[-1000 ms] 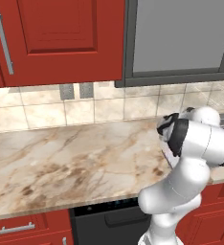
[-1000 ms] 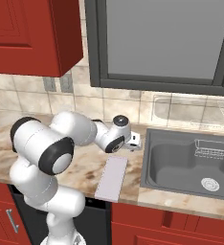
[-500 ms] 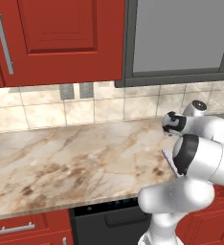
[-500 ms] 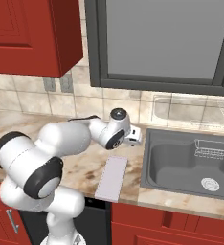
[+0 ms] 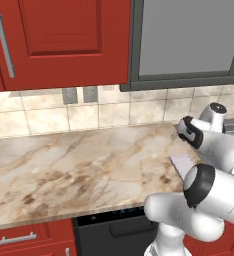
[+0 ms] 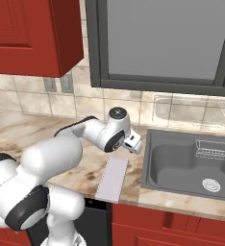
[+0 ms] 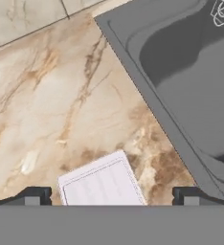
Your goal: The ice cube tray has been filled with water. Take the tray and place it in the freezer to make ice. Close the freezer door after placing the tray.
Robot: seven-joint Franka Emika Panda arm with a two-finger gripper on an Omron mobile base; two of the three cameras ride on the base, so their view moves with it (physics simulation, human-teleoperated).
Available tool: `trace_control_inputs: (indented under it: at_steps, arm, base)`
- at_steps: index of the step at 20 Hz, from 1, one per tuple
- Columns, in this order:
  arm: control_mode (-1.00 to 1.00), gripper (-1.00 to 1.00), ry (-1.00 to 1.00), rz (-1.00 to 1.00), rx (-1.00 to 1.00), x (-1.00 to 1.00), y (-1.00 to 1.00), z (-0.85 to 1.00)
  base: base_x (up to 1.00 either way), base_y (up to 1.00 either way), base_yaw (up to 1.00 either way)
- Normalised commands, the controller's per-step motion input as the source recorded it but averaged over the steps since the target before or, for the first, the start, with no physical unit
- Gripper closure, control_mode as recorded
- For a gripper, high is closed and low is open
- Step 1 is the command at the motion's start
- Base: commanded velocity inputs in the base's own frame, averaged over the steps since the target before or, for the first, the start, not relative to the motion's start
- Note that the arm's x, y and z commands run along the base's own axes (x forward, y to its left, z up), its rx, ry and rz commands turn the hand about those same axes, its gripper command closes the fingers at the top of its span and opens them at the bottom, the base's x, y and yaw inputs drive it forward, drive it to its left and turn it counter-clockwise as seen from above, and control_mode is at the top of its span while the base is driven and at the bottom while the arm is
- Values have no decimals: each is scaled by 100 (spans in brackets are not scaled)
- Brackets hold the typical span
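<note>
Gripper: the gripper (image 7: 111, 196) hung over the marble counter (image 6: 18, 127) with its fingertips (image 7: 35, 195) spread wide — nothing between them.
Ice cube tray: the ice cube tray (image 6: 112, 178) lay flat on the counter just beside the dark sink (image 6: 181, 166), its near end at the counter's front edge — its far end below the gripper.
Backdrop: red cupboards (image 5: 59, 40) hung above a tiled wall.

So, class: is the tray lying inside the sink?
No, the tray lies flat on the counter, left of the sink.
</note>
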Motion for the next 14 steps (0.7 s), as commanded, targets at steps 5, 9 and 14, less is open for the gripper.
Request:
trace_control_inputs:
  at_steps: [5,9,14]
  arm:
    - [-100,-100,-4,-42,28,-48,0,10]
    - [-100,-100,-6,-34,30,-57,0,3]
    - [-100,-100,-1,-23,32,-68,-2,3]
  base:
    - [0,0,0]
    - [0,0,0]
    - [0,0,0]
